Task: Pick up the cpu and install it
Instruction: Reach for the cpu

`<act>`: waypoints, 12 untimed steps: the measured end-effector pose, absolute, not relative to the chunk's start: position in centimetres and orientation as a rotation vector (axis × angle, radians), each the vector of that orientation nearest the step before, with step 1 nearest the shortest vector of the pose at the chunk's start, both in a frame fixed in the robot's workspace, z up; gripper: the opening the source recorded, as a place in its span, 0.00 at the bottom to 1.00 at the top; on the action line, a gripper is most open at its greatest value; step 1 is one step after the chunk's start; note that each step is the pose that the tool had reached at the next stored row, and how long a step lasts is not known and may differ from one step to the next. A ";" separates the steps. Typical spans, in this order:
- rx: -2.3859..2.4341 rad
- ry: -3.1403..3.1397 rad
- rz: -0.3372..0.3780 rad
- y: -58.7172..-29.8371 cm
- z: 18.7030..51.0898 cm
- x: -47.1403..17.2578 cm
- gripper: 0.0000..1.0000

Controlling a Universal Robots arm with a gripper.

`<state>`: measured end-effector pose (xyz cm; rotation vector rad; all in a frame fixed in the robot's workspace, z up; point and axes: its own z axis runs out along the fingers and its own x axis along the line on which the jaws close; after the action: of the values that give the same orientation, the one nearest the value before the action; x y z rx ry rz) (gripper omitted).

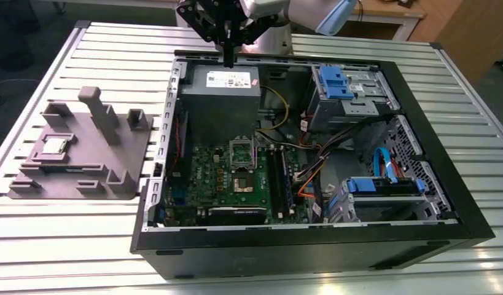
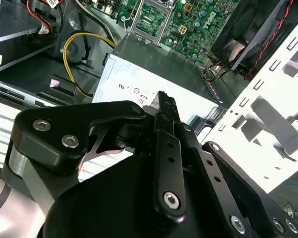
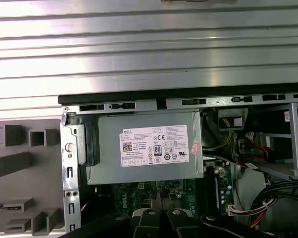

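The slatted table (image 1: 71,246) carries an open computer case (image 1: 317,249), its grey power supply (image 1: 222,101) (white label up) under the tool (image 1: 228,60), and a grey holder (image 1: 124,153) well apart from it. The tool's fingers are pressed together, empty. The cpu (image 1: 54,145), small, silvery and pale-rimmed, lies in the holder.

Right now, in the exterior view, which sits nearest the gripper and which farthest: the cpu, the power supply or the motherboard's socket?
1. The power supply, right by the gripper, at the far end of the computer case.
2. The motherboard's socket, mid-case, closer to the camera.
3. The cpu, on the grey fixture outside the case, at the exterior view's left.
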<state>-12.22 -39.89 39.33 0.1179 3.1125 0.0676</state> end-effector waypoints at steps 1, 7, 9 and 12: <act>0.118 3.112 0.068 -39.9 39.3 -12.2 0.10; 0.118 3.113 0.068 -39.9 39.3 -12.2 0.10; 0.118 3.113 0.068 -39.9 39.3 -12.3 0.10; 0.118 3.113 0.068 -39.9 39.3 -12.3 0.10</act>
<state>-12.26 -39.89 39.29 0.1180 3.1125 0.0676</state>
